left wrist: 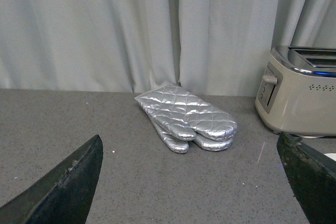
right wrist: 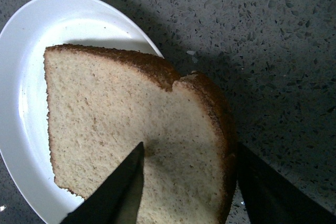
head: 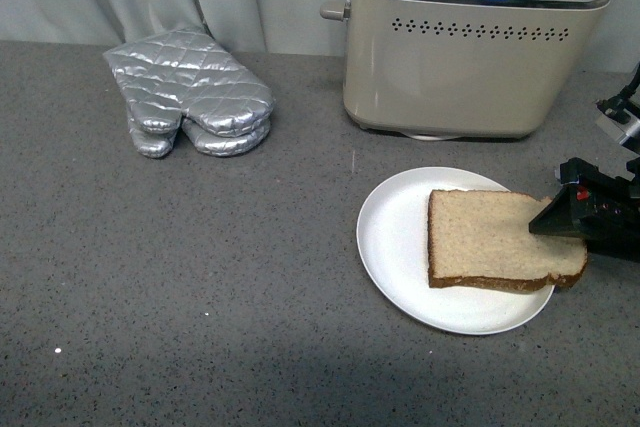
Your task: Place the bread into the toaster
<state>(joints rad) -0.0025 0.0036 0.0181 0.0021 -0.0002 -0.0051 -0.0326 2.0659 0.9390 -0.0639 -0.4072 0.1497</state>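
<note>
Grey speckled tabletop [head: 200, 297] carried everything. Toaster [head: 470, 57] stood upright beyond the right tool [head: 562, 217], further out and a bit toward the left arm's side, slots facing up, lever knob on the end toward the mitts. Silver quilted oven mitts [head: 190, 92] lay stacked well apart from the right tool, out ahead of the left tool [left wrist: 189, 145]. White plate [head: 400, 247] sat just beside the right tool, near the toaster's front face. Bread [head: 490, 237] lay flat on the plate, not in the toaster — its rounded end overhung the rim on the right tool's side. Right tool: fingers apart, straddling that end — one finger [right wrist: 118, 192] over the top face, the other outside the crust, not closed on it. Left tool: fingers spread wide, high over the tabletop.
</note>
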